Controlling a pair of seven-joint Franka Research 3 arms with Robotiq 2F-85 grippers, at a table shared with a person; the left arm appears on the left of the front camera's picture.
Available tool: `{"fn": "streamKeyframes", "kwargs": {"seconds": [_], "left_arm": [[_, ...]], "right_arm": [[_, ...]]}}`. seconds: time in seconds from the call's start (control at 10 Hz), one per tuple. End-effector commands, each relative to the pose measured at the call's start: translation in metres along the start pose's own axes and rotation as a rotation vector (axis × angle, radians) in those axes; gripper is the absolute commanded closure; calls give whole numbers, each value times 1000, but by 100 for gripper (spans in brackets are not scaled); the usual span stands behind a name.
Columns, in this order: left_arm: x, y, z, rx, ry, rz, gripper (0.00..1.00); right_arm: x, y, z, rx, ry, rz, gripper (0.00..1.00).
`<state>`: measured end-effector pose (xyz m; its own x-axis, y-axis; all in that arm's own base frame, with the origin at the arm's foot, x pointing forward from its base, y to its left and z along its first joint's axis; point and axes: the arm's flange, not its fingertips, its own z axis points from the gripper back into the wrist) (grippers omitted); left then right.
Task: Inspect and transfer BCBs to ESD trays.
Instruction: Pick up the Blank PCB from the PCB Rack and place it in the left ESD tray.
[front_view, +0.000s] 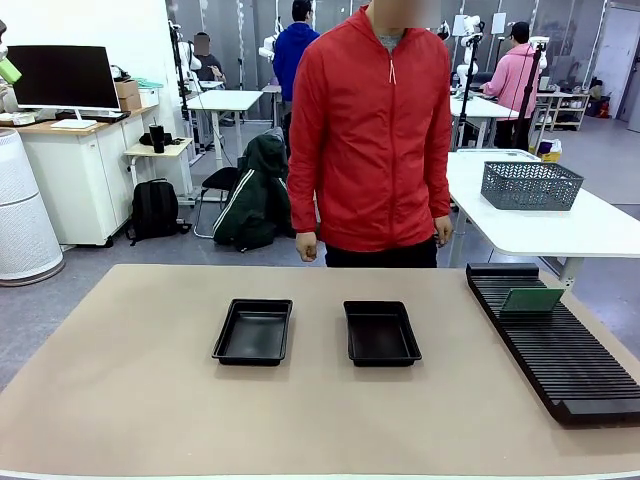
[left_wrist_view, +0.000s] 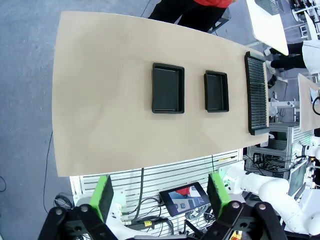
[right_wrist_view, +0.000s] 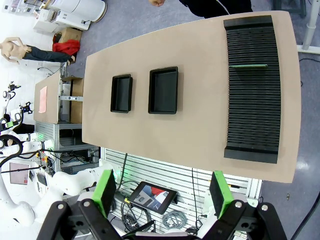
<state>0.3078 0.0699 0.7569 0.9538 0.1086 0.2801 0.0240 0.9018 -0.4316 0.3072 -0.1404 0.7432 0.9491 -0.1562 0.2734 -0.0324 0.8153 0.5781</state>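
The left gripper (left_wrist_view: 161, 196) is recorded as released, its green pads spread wide with nothing grasped. The right gripper (right_wrist_view: 162, 194) is found likewise. Two shallow black rectangular plastic ESD trays, the left tray (front_view: 253, 331) and the right tray (front_view: 381, 333), are observed side by side on the tan table (front_view: 120, 380), well clear of both grippers. One thin green rectangular BCB (front_view: 532, 299) is noted standing on edge in the long black ribbed rack (front_view: 560, 360), on the right gripper's side, apart from both trays.

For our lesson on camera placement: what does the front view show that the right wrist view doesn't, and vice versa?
Front view: the person's red jacket, a grey mesh basket. Right wrist view: the open right end effector, a small screen. Both: two empty black ESD trays and the slotted rack holding one green BCB.
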Motion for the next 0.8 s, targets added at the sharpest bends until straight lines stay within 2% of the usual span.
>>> {"fn": "streamKeyframes", "kwargs": {"seconds": [0.0,0.7], "left_arm": [[-1,0,0,0,-2,2,0],[-1,0,0,0,-2,2,0]], "right_arm": [[0,0,0,2,-2,4,0],[0,0,0,0,0,0,0]]}}
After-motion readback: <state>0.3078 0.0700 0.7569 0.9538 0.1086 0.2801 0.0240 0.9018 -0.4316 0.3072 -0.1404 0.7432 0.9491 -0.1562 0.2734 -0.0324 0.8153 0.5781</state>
